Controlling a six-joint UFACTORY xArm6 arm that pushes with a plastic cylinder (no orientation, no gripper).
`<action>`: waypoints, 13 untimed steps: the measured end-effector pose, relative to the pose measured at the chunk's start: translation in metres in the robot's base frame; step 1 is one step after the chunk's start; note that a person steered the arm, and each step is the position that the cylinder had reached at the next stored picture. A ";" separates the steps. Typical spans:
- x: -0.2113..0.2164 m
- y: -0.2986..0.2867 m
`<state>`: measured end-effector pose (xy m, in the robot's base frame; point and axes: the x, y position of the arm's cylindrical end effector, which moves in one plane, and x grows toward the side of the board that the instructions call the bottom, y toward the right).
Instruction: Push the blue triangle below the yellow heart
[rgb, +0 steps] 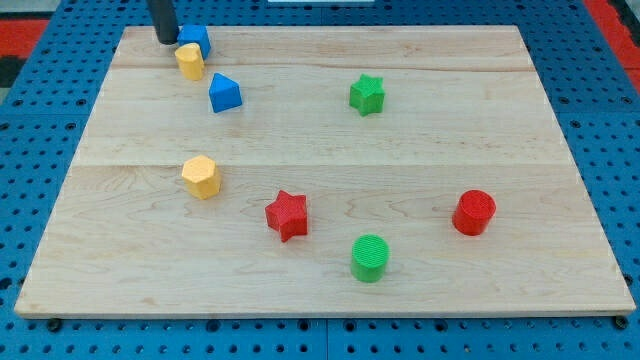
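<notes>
The blue triangle (224, 93) lies at the upper left of the wooden board (420, 140). The yellow heart (190, 61) sits just above and to the left of it, touching a blue cube-like block (196, 39) behind it. My tip (165, 39) stands at the board's top left corner, just left of the blue block and above-left of the yellow heart, about two to three block widths from the blue triangle.
A yellow hexagon (201, 177) lies at left centre. A red star (287, 214) and a green cylinder (370, 257) lie near the bottom middle. A red cylinder (473, 212) is at the right. A green star (367, 94) is at top centre.
</notes>
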<state>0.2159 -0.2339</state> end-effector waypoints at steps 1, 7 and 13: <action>0.012 -0.048; 0.078 -0.004; 0.116 0.138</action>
<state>0.3316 -0.0954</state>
